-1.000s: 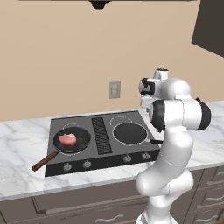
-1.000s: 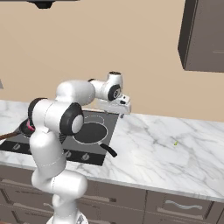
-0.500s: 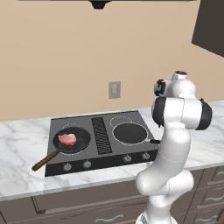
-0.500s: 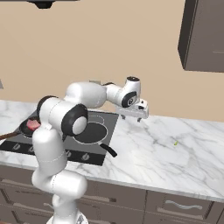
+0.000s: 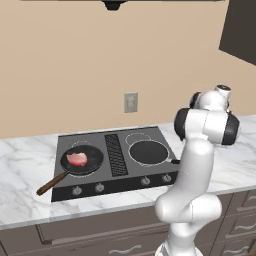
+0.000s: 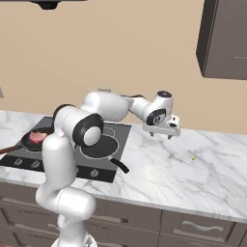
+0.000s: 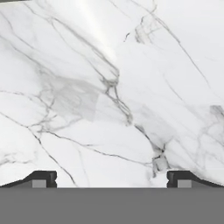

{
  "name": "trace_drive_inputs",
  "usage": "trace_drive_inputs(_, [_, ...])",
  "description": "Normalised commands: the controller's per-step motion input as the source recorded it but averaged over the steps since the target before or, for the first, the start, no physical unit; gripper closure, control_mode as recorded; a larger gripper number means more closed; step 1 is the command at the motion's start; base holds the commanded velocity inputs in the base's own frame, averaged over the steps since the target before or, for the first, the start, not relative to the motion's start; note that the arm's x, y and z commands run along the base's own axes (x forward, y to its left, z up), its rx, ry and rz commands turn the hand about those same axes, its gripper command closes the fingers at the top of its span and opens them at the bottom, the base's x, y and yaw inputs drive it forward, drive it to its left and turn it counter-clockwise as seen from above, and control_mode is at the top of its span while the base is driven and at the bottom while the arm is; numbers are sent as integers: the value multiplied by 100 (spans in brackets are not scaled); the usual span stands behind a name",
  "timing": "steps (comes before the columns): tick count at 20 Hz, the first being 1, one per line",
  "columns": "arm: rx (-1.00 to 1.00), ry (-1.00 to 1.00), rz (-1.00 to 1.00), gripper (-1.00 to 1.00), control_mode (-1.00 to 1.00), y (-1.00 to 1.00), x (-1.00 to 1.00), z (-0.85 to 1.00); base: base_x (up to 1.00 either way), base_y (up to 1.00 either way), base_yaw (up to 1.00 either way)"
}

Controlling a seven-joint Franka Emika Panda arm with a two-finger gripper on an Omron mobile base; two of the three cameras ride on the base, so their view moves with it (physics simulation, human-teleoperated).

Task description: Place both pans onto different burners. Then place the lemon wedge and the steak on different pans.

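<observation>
Steak (image 5: 76, 159) in wooden-handled pan (image 5: 81, 161); dark pan (image 5: 148, 152) looks empty.

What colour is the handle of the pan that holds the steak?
Brown, like wood. The handle of the pan with the steak shows best in the left base view.

No text, label, brand, number or sign can be read anywhere in these views. The cooktop (image 5: 115, 157), its knobs (image 5: 99, 187), the wall outlet (image 5: 131, 102), the cabinets (image 6: 224, 38) and the marble counter (image 6: 193, 173) all carry no legible marking.
</observation>
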Motion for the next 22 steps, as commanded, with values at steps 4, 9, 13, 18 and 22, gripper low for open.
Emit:
trace_drive_inputs(4, [0, 0, 0, -100, -100, -62, 0, 0, 0, 0, 0])
trace_drive_inputs(9, [0, 0, -1, -100, -100, -54, 0, 0, 0, 0, 0])
trace_drive_inputs(13, [0, 0, -7, -100, -100, -38, 0, 0, 0, 0, 0])
trace_drive_inputs(18, [0, 0, -14, -100, -100, -27, 0, 0, 0, 0, 0])
trace_drive_inputs(22, [0, 0, -14, -100, -100, -22, 0, 0, 0, 0, 0])
